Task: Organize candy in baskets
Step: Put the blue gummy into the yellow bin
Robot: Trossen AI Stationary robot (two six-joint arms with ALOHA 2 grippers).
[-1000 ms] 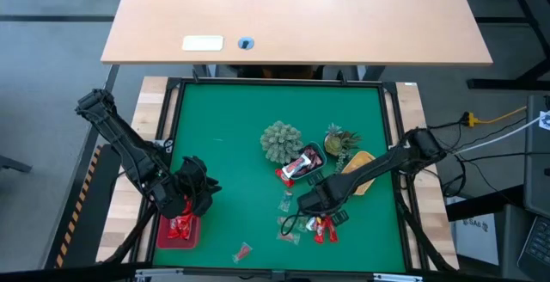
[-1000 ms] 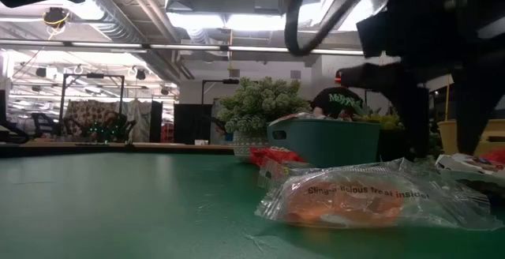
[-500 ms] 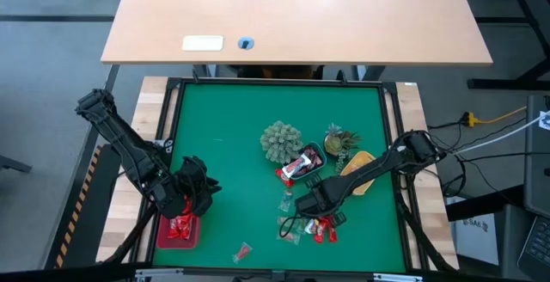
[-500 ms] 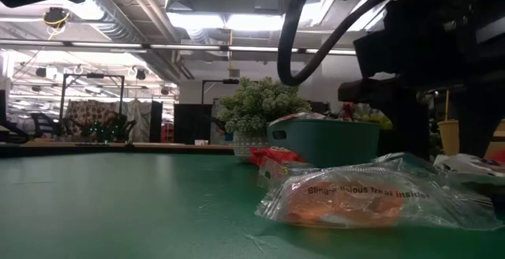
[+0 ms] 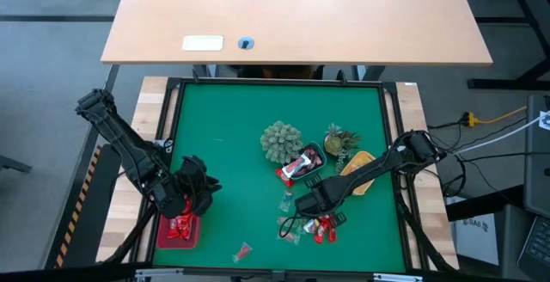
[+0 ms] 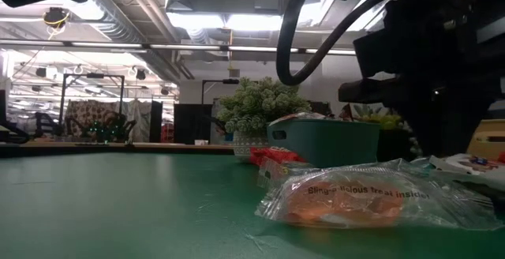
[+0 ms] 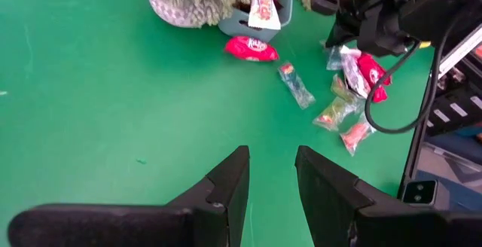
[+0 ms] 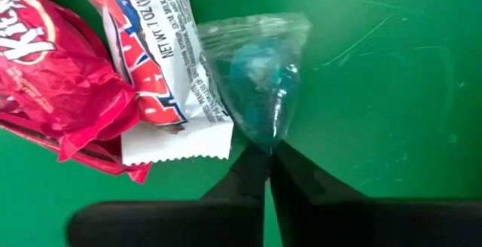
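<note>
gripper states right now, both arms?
Left gripper: open, empty, above the red basket.
Right gripper: shut on the clear-wrapped blue candy.

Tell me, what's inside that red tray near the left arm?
The red tray holds a few red-wrapped candies. The left end effector hangs just over its far edge, so anything lying under it is hidden.

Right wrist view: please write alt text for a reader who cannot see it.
The right gripper is shut on the edge of a clear wrapper holding a blue candy, which lies on the green mat. Beside it lie a red-and-white wrapper and a red KitKat.
</note>
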